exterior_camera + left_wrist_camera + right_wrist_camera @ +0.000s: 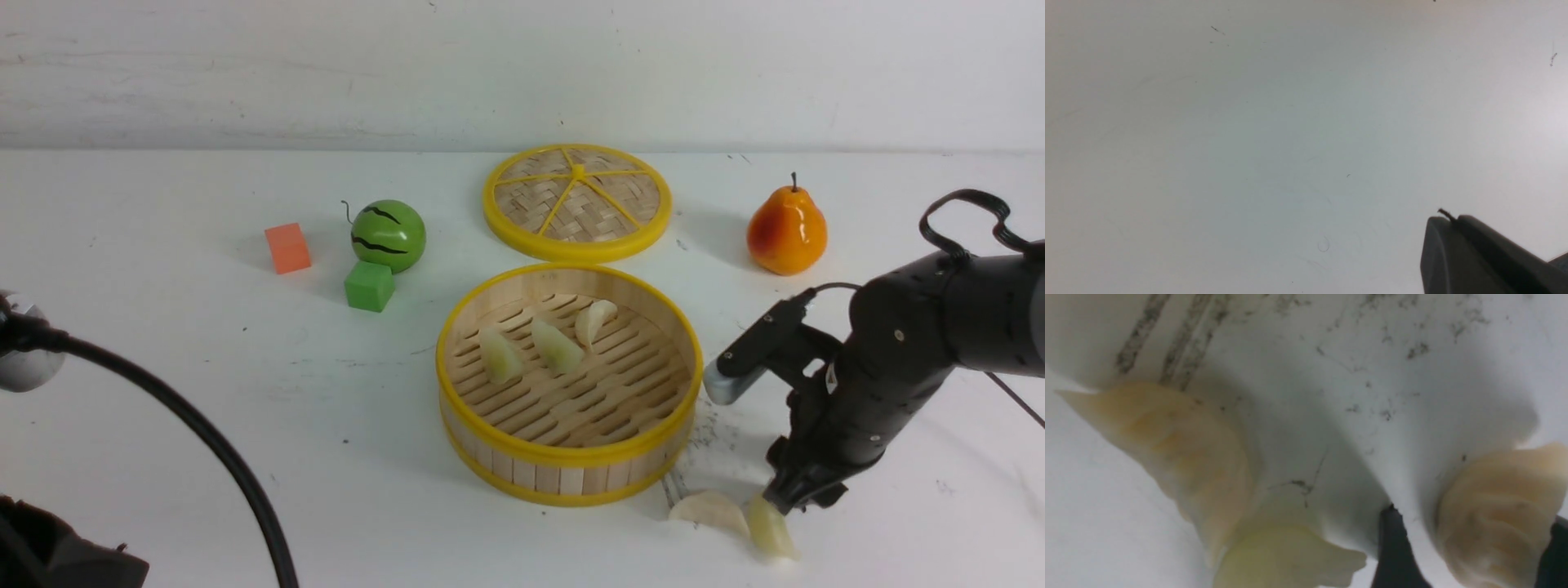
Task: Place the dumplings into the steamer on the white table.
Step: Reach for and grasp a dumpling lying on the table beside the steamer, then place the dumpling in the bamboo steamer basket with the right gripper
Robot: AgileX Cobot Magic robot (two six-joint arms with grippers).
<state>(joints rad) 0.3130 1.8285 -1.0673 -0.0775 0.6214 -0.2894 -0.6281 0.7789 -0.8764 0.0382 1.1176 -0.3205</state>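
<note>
- My right gripper [782, 500] was down at the white tabletop [163, 392], close to its near edge, just right of the round slatted bamboo steamer with yellow rims [569, 474].
- Its jaws stood apart, straddling a small cream-beige pleated toy dumpling [1494, 522]. A strip of table showed between one dark finger [1394, 555] and the dumpling, so I was not clamped on it yet.
- Two more lay just beside it on the table: another cream-beige crescent [1167, 445] and a pale green one [1286, 559], seemingly touching each other.
- Three dumplings [555, 345] already sat on the steamer's floor, toward its far side.
- I judged the dumpling light, smooth and probably slightly yielding, so apt to squirt out of a hard pinch. The plump belly, taken across its short width, looked the safest hold, not the thin pleated edge or the pointed tips. A gentle squeeze seemed enough.
- My left gripper [1453, 222] was closed on nothing, over bare table.
</note>
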